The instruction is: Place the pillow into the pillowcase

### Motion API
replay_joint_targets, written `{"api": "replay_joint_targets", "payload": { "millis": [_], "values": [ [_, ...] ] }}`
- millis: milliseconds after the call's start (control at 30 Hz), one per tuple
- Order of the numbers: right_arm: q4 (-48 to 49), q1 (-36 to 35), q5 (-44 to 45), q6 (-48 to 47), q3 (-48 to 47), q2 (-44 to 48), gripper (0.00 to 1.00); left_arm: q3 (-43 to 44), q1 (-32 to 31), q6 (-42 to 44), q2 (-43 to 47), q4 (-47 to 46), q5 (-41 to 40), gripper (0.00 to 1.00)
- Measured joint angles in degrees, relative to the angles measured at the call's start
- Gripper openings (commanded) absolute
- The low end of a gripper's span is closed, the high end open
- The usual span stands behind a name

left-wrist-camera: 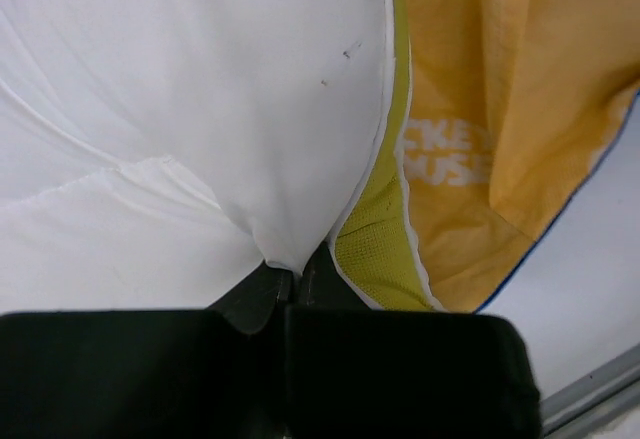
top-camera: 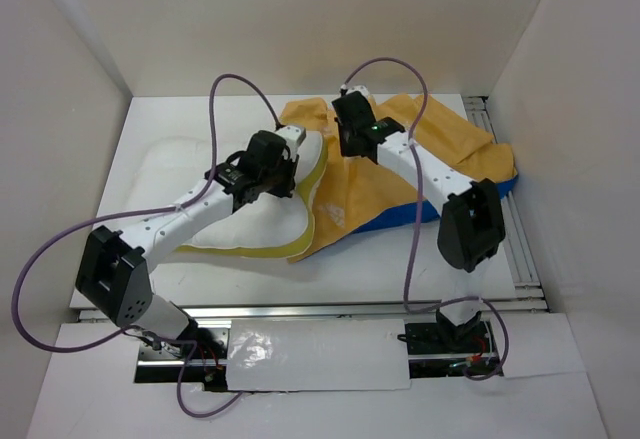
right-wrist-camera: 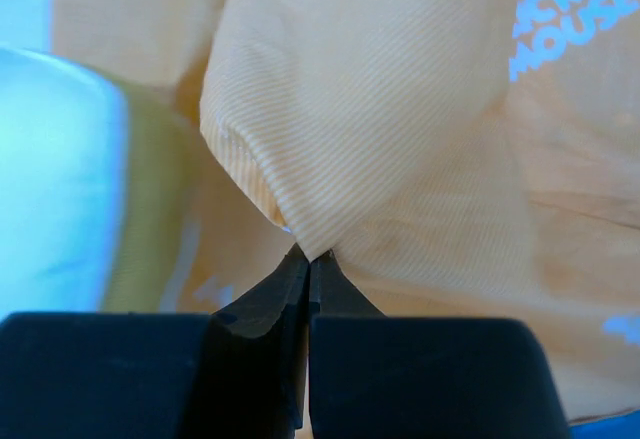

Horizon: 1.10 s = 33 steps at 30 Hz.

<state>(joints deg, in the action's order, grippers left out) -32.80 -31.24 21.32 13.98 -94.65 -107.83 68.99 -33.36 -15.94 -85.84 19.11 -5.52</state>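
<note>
Two pinches: left tool (left-wrist-camera: 290, 275) grips the pillow (left-wrist-camera: 180, 79), right tool (right-wrist-camera: 308, 257) grips the pillowcase (right-wrist-camera: 400, 129) printed "MICKEY MOUSE".

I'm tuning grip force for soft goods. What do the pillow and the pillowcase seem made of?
The pillow: smooth matte white fabric shell, apparently over soft fill; it bulges and creases along stitched seams. The pillowcase: thin matte woven cloth, fine diagonal ribbing and limp folds showing; cotton or polyester, I cannot tell.

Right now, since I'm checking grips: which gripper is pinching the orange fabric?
The right gripper: it is shut on an orange fold of the pillowcase. The left gripper is shut on the white pillow instead.
</note>
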Motion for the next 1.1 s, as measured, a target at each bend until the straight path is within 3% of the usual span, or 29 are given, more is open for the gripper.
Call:
{"api": "replay_joint_targets", "payload": {
  "millis": [267, 533, 700, 1100],
  "values": [
    [0.0, 0.0, -10.6, -1.8, 4.4, 9.8, 0.00, 0.8, -2.3, 3.9, -1.9, -0.1, 5.0, 0.00],
    [0.0, 0.0, -17.9, -2.9, 9.0, 14.1, 0.00, 15.6, -3.9, 3.8, -16.0, 4.3, 3.6, 0.00],
    [0.2, 0.8, -22.4, -3.3, 10.3, 18.8, 0.00, 17.0, -4.1, 3.6, -16.9, 3.6, 5.3, 0.00],
    [-0.7, 1.9, -28.5, -3.4, 11.7, 20.3, 0.00, 18.7, -7.6, -4.8, -18.4, -6.4, -13.0, 0.00]
  ]
}}
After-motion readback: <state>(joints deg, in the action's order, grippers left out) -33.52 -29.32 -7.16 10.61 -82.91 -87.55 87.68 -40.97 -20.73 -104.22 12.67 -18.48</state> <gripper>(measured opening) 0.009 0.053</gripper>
